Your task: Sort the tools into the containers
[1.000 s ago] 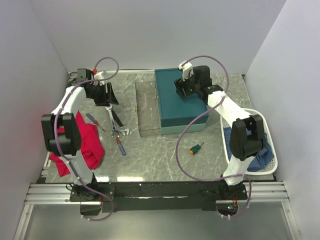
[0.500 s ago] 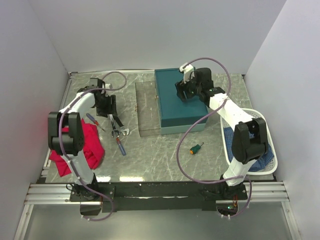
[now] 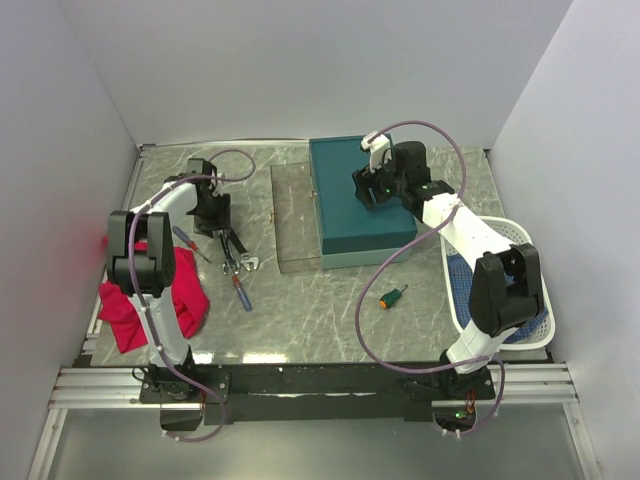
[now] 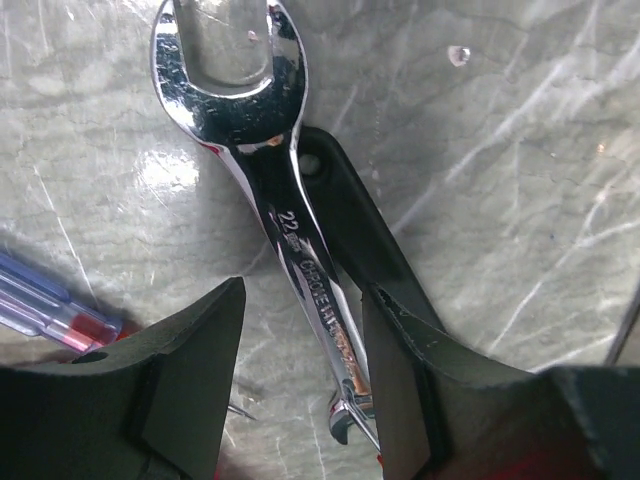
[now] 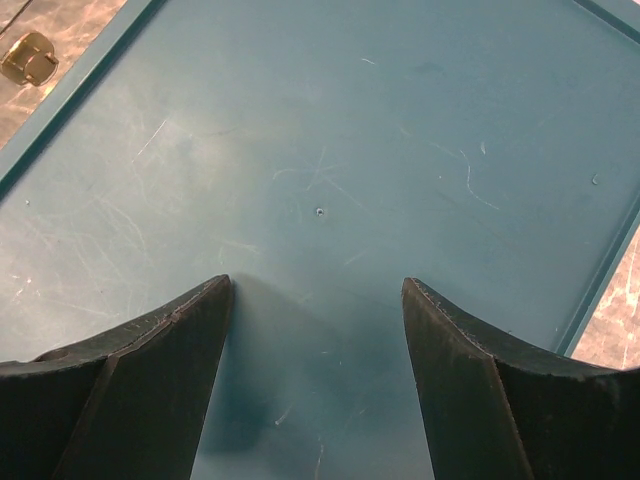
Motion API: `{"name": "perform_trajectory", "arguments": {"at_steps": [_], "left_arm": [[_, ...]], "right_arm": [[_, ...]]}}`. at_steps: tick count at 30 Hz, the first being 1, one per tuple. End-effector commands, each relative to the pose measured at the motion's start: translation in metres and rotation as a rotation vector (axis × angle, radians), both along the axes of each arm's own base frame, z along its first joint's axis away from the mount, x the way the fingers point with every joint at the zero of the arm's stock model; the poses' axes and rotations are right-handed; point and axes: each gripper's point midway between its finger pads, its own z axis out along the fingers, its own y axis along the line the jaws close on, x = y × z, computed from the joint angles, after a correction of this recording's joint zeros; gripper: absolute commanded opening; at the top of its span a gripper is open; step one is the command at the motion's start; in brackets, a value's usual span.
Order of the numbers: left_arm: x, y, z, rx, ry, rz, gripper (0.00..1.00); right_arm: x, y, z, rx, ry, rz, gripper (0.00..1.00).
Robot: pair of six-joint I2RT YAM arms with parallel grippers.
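Overhead, white walls (image 3: 300, 60) enclose the grey marbled table (image 3: 320, 300) and teal box (image 3: 345, 225).

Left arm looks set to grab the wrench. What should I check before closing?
1. Jaws of the left gripper open: ok.
2. They straddle the wrench: ok.
3. The wrench lies clear of other tools: not ok, it rests across a black tool.
4. Lid of the box open to take tools: not ok, it is shut.
5. The right gripper open and empty: ok; it hangs over the lid.
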Motion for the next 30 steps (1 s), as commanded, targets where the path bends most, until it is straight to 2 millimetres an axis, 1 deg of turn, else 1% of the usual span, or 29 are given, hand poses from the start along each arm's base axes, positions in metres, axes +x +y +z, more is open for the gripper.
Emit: {"name": "perform_trajectory", "arguments": {"at_steps": [1,5,7,8,9,11,12,13,14,16,17,22,23,25,26,29,30], "left_arm": [[0.016,0.006,0.009,0.033,-0.043,0.012,0.56],[0.014,0.012,0.007,0.035,-0.032,0.016,0.56],[0.009,0.006,0.016,-0.004,-0.031,-0.031,0.55],[0.007,0.005,0.021,-0.006,-0.034,-0.045,0.55],[0.006,0.004,0.033,-0.012,-0.059,-0.072,0.56],[-0.007,0.009,0.038,-0.013,-0.051,-0.102,0.59],[-0.01,0.016,0.045,0.017,-0.063,-0.087,0.61],[-0.015,0.025,0.044,0.056,-0.049,-0.068,0.61],[-0.028,0.037,0.042,0.058,0.005,-0.04,0.62],[-0.035,0.049,0.039,0.058,0.048,0.041,0.63],[-0.037,0.05,0.037,0.047,0.059,0.073,0.63],[-0.026,0.059,0.039,0.063,0.023,0.152,0.62],[-0.025,0.069,0.04,0.105,0.016,0.186,0.62],[-0.021,0.079,0.039,0.097,0.013,0.224,0.62],[-0.02,0.081,0.038,0.093,0.015,0.232,0.63],[-0.017,0.084,0.026,0.086,0.034,0.243,0.64],[-0.017,0.084,0.018,0.086,0.052,0.245,0.64]], "right_arm": [[-0.032,-0.01,-0.042,-0.09,0.166,0.01,0.77],[-0.03,-0.009,-0.045,-0.092,0.17,0.013,0.77],[-0.03,-0.009,-0.044,-0.092,0.171,0.012,0.77],[-0.029,-0.009,-0.045,-0.094,0.171,0.014,0.77],[-0.029,-0.01,-0.045,-0.095,0.171,0.014,0.77],[-0.031,-0.009,-0.046,-0.097,0.175,0.016,0.77],[-0.031,-0.01,-0.046,-0.099,0.172,0.016,0.77],[-0.032,-0.011,-0.048,-0.101,0.175,0.017,0.77],[-0.033,-0.011,-0.049,-0.101,0.181,0.017,0.77],[-0.035,-0.011,-0.05,-0.099,0.185,0.019,0.78],[-0.036,-0.01,-0.052,-0.096,0.189,0.024,0.78],[-0.033,-0.007,-0.049,-0.086,0.19,0.026,0.78],[-0.033,-0.008,-0.048,-0.087,0.189,0.025,0.78],[-0.033,-0.009,-0.047,-0.092,0.18,0.022,0.78],[-0.033,-0.009,-0.047,-0.094,0.178,0.022,0.78],[-0.037,-0.011,-0.048,-0.097,0.18,0.024,0.78],[-0.04,-0.012,-0.051,-0.1,0.187,0.025,0.78]]}}
